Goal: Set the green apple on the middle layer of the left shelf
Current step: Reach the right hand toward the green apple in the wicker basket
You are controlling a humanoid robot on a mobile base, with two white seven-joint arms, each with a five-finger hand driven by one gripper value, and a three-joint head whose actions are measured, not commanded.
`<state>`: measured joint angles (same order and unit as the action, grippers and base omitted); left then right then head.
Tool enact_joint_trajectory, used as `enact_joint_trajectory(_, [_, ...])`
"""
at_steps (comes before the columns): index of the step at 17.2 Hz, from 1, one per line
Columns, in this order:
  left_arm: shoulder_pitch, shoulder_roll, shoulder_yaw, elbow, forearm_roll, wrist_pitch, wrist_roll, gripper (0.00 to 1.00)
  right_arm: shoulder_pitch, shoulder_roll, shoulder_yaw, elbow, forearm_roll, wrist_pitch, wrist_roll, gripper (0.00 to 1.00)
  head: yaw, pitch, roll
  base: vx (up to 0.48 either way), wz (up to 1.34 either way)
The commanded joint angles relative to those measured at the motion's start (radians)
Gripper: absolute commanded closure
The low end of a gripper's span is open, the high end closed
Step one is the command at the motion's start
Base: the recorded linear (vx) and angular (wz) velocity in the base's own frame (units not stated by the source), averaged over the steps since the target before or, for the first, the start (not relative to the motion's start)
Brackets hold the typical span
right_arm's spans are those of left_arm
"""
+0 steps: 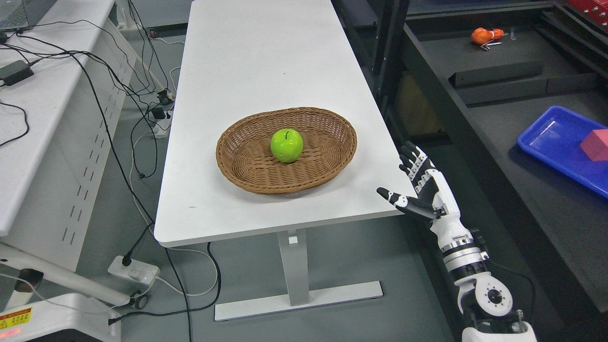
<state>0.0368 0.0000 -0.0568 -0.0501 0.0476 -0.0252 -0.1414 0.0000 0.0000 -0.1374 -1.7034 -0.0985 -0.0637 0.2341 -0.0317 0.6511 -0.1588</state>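
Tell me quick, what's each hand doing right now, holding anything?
Right hand: open, fingers spread, holding nothing, beside the white table's near right corner.
Left hand: not in view.
The shiny green apple sits in the brown woven wicker basket.

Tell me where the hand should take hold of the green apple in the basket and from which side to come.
Grip the green apple around its round middle, coming from above and slightly from the right. It sits upright, stem up, in the wicker basket, whose raised rim blocks a low sideways approach. The right hand, open beside the table corner, is likely best placed.
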Motion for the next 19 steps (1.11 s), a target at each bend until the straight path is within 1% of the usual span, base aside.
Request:
enact_joint_trajectory(1, [0.000, 0.017, 0.000, 0.001, 0.000, 0.001, 0.000, 0.00, -0.015, -0.017, -0.019, -0.004, -0.001, -0.001, 0.007, 0.00, 0.0000, 0.000, 0.000, 0.000, 0.00])
enact_joint_trajectory(4, [0.000, 0.017, 0.000, -0.001, 0.000, 0.001, 0.000, 0.00, -0.020, -0.017, -0.022, -0.001, 0.000, -0.008, 0.008, 0.00, 0.0000, 0.000, 0.000, 0.000, 0.00])
enact_joint_trajectory(5, [0.000, 0.017, 0.000, -0.001, 0.000, 0.001, 0.000, 0.00, -0.029, -0.061, 0.008, -0.001, 0.032, -0.042, 0.019, 0.00, 0.0000, 0.000, 0.000, 0.000, 0.00])
enact_joint_trajectory(6, [0.000, 0.017, 0.000, -0.001, 0.000, 0.001, 0.000, 0.00, -0.052, -0.160, 0.109, -0.001, 0.149, -0.101, 0.042, 0.00, 0.0000, 0.000, 0.000, 0.000, 0.00])
enact_joint_trajectory(7, [0.000, 0.017, 0.000, 0.001, 0.000, 0.001, 0.000, 0.00, -0.083, -0.223, 0.183, -0.001, 0.319, -0.141, 0.045, 0.00, 0.0000, 0.000, 0.000, 0.000, 0.00])
enact_joint_trajectory(8, [0.000, 0.017, 0.000, -0.001, 0.000, 0.001, 0.000, 0.00, -0.127, -0.248, 0.191, -0.001, 0.573, -0.151, 0.042, 0.00, 0.0000, 0.000, 0.000, 0.000, 0.00])
enact_joint_trajectory(9, [0.000, 0.017, 0.000, 0.001, 0.000, 0.001, 0.000, 0.00, -0.147, -0.258, 0.191, 0.001, 0.589, -0.151, 0.051, 0.00, 0.0000, 0.000, 0.000, -0.001, -0.01])
enact_joint_trajectory(10, [0.000, 0.017, 0.000, -0.001, 0.000, 0.001, 0.000, 0.00, -0.153, -0.261, 0.191, -0.001, 0.567, -0.166, 0.051, 0.00, 0.0000, 0.000, 0.000, -0.001, -0.01])
enact_joint_trajectory(11, [0.000, 0.017, 0.000, 0.001, 0.000, 0.001, 0.000, 0.00, -0.163, -0.258, 0.191, -0.001, 0.536, -0.213, 0.053, 0.00, 0.0000, 0.000, 0.000, 0.000, 0.00])
enact_joint_trajectory(12, [0.000, 0.017, 0.000, -0.001, 0.000, 0.001, 0.000, 0.00, -0.178, -0.247, 0.194, -0.002, 0.502, -0.282, 0.048, 0.00, 0.0000, 0.000, 0.000, 0.000, 0.00])
enact_joint_trajectory(13, [0.000, 0.017, 0.000, 0.001, 0.000, 0.001, 0.000, 0.00, -0.184, -0.239, 0.206, -0.004, 0.494, -0.310, 0.042, 0.00, 0.0000, 0.000, 0.000, 0.000, 0.00])
enact_joint_trajectory(14, [0.000, 0.017, 0.000, -0.001, 0.000, 0.001, 0.000, 0.00, -0.210, -0.232, 0.238, -0.004, 0.496, -0.300, 0.043, 0.00, 0.0000, 0.000, 0.000, 0.000, 0.00])
enact_joint_trajectory(15, [0.000, 0.017, 0.000, -0.001, 0.000, 0.001, 0.000, 0.00, -0.248, -0.236, 0.286, -0.001, 0.499, -0.250, 0.048, 0.00, 0.0000, 0.000, 0.000, 0.013, 0.00])
enact_joint_trajectory(16, [0.000, 0.017, 0.000, -0.001, 0.000, 0.001, 0.000, 0.00, -0.280, -0.236, 0.314, 0.002, 0.502, -0.176, 0.050, 0.00, 0.0000, 0.000, 0.000, 0.044, 0.00])
enact_joint_trajectory(17, [0.000, 0.017, 0.000, -0.001, 0.000, 0.001, 0.000, 0.00, -0.319, -0.236, 0.327, 0.014, 0.507, -0.130, 0.053, 0.00, 0.0000, 0.000, 0.000, 0.044, 0.00])
enact_joint_trajectory(19, [0.000, 0.017, 0.000, -0.001, 0.000, 0.001, 0.000, 0.00, -0.388, -0.227, 0.395, 0.098, 0.566, -0.120, 0.073, 0.00, 0.0000, 0.000, 0.000, 0.080, 0.00])
